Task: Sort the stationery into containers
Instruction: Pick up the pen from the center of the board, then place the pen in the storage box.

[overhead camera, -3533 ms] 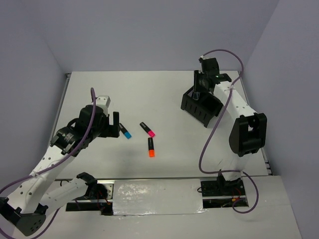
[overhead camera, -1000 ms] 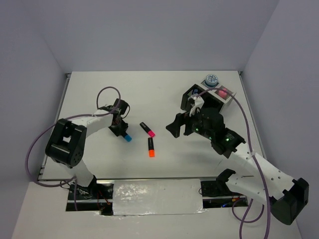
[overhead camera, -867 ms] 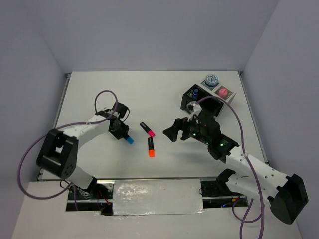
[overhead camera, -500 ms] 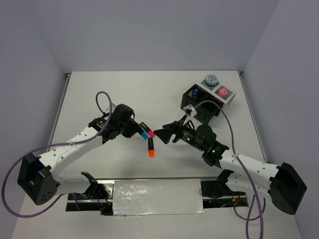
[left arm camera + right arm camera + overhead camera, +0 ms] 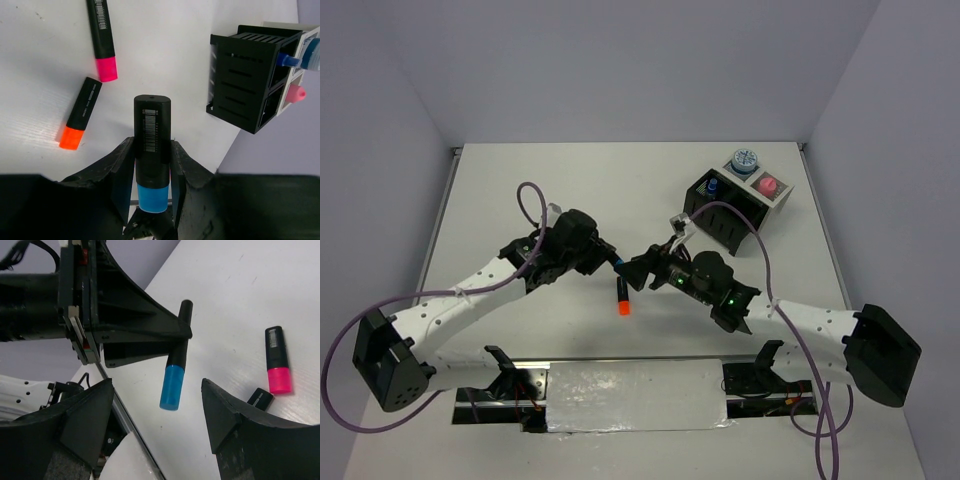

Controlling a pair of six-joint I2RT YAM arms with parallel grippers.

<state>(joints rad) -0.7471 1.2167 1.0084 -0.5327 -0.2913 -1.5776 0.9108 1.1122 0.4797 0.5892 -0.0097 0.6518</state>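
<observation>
My left gripper (image 5: 152,145) is shut on a black highlighter with a blue cap (image 5: 152,150) and holds it off the table over the middle (image 5: 616,267). My right gripper (image 5: 156,382) faces it, open. The blue cap (image 5: 171,387) hangs between the right fingers without touching them. On the table below lie a pink-capped highlighter (image 5: 103,45) and an orange-capped one (image 5: 622,301). The black container (image 5: 722,207) stands at the back right, with the white container (image 5: 782,195) behind it.
The white container holds a pink item (image 5: 767,185) and a blue-white roll (image 5: 744,160). A blue marker tip (image 5: 286,60) sticks out of the black container. Both arms reach across the table's middle, and a purple cable (image 5: 527,200) loops above the left arm.
My left gripper has carried the blue-capped highlighter right, toward the middle. My right arm has swung left from near the containers and now meets it tip to tip.
</observation>
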